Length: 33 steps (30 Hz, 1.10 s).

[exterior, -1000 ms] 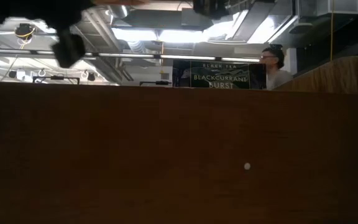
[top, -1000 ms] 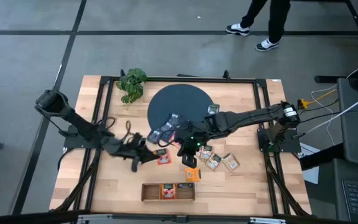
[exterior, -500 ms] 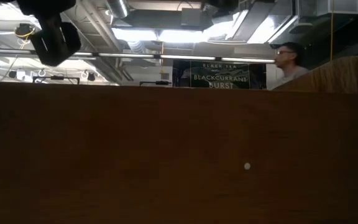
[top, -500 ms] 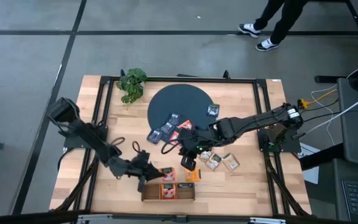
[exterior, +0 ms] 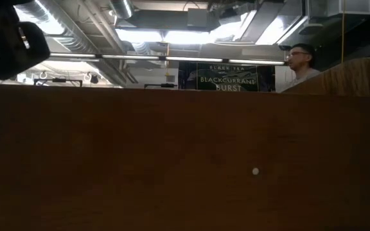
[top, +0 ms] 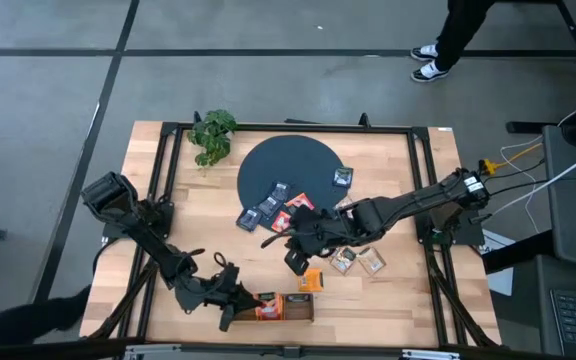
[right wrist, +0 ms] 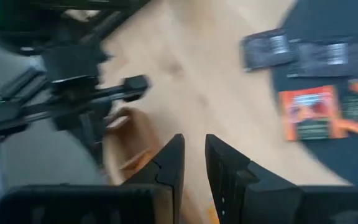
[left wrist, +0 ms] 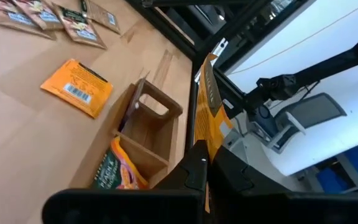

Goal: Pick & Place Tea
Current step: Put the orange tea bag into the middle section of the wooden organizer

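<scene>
Tea sachets lay scattered across the table (top: pixel 398 190), and one orange sachet (left wrist: pixel 209 102) stood on edge, pinched between the pressed-together fingers of the left gripper (top: pixel 236 305). That gripper hung at the left end of the wooden tray (top: pixel 273 307), at the table's near edge. Just beyond its fingers the tray's compartments showed, one holding an upright orange packet (left wrist: pixel 114 171). Past the tray, another orange sachet (top: pixel 310 279) lay flat on the wood, with three beige sachets (top: pixel 353 259) a little farther out.

The right gripper (top: pixel 296 258) hovered over the middle of the table, above the flat orange sachet, its two fingers (right wrist: pixel 169 163) close together with a narrow gap and nothing between them. Beyond it, red-orange sachets (top: pixel 295 208) and dark blue ones (top: pixel 263 208) rested on the edge of the dark round mat (top: pixel 290 166), and one more dark sachet (top: pixel 342 177) sat on the mat's right side. A leafy plant (top: pixel 211 134) stood at the far left corner. A person's legs (top: pixel 446 40) showed on the floor beyond the table.
</scene>
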Motion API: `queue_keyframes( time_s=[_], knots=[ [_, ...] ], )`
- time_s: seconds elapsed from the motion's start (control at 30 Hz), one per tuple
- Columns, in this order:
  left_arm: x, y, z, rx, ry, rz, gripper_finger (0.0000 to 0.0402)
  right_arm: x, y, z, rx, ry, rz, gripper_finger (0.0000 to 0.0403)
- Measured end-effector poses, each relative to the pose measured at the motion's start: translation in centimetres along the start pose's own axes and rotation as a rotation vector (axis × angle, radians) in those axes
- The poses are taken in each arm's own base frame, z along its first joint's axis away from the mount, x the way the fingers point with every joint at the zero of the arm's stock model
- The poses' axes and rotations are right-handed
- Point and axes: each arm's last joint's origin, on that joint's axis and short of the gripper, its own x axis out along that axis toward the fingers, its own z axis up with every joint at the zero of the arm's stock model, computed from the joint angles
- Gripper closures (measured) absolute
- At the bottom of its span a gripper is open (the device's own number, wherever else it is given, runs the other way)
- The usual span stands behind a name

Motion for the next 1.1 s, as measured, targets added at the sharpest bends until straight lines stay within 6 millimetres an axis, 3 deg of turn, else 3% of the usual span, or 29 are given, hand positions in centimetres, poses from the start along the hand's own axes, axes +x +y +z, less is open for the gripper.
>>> queue_keyframes(
  time_s=[0.33, 0.5, 0.7, 0.83, 1.1],
  knots=[
    [0.1, -0.1, 0.5, 0.049, 0.007, -0.025, 0.0399, -0.1, 1.0, -0.1, -0.020, 0.128, 0.201, 0.0326],
    [0.4, 0.1, 0.9, 0.052, 0.007, -0.028, 0.0399, 0.5, 1.2, -0.3, -0.073, 0.154, 0.229, 0.0273],
    [1.0, 0.4, 1.6, 0.041, 0.015, -0.040, 0.0399, 3.8, 1.8, -1.1, -0.113, 0.214, 0.303, 0.0218],
    [1.2, 0.6, 1.8, 0.040, 0.027, -0.046, 0.0399, 5.4, 1.7, -1.9, -0.126, 0.280, 0.306, 0.0215],
    [1.2, 0.7, 1.8, 0.056, 0.025, -0.043, 0.0399, 5.6, 2.0, -2.4, -0.157, 0.285, 0.316, 0.0241]
  ],
)
